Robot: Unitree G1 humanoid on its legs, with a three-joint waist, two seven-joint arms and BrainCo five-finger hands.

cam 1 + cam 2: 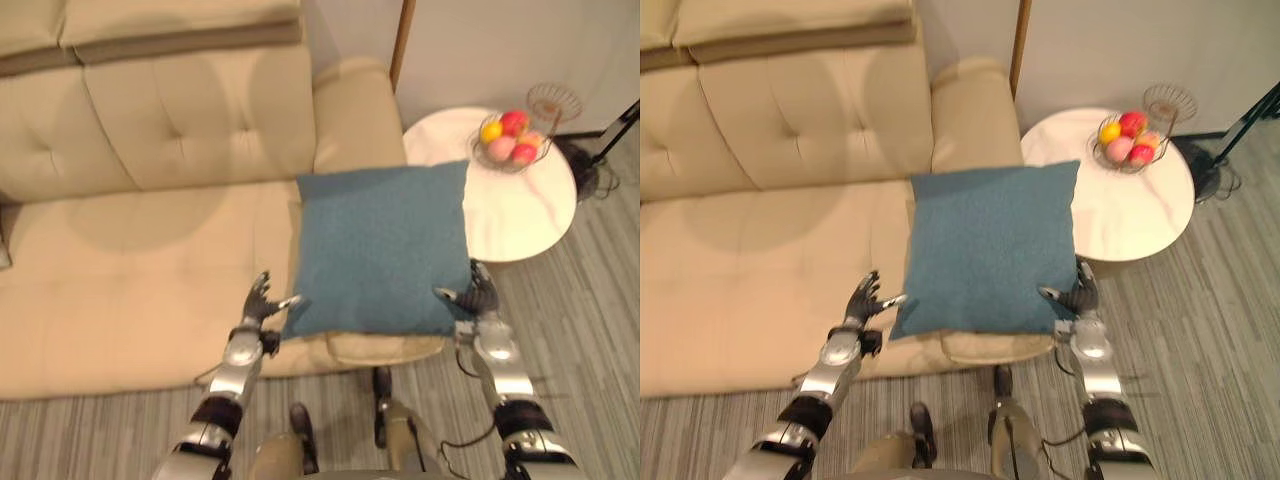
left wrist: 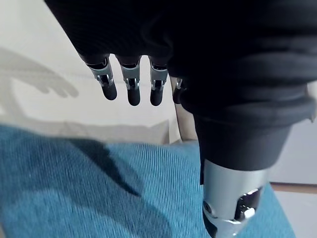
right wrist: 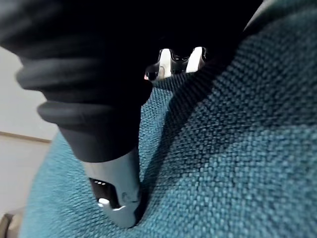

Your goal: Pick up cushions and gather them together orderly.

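Observation:
A square blue cushion (image 1: 382, 250) lies over the beige sofa's right armrest (image 1: 352, 112), with its right edge in front of the round table. My left hand (image 1: 258, 303) is at the cushion's near left corner, fingers straight and spread, with the thumb tip at the fabric; in the left wrist view the fingers (image 2: 131, 89) hover above the beige sofa. My right hand (image 1: 482, 293) stands against the near right corner with its fingers upright, and its thumb (image 3: 116, 196) presses into the cushion (image 3: 223, 163).
The beige sofa (image 1: 140, 250) stretches left, with tufted back cushions (image 1: 190, 110). A round white table (image 1: 520, 210) at the right carries a wire bowl of fruit (image 1: 511, 140) and an empty wire basket (image 1: 555, 100). A wooden pole (image 1: 402, 40) rises behind the armrest. Striped carpet (image 1: 590, 330) lies in front.

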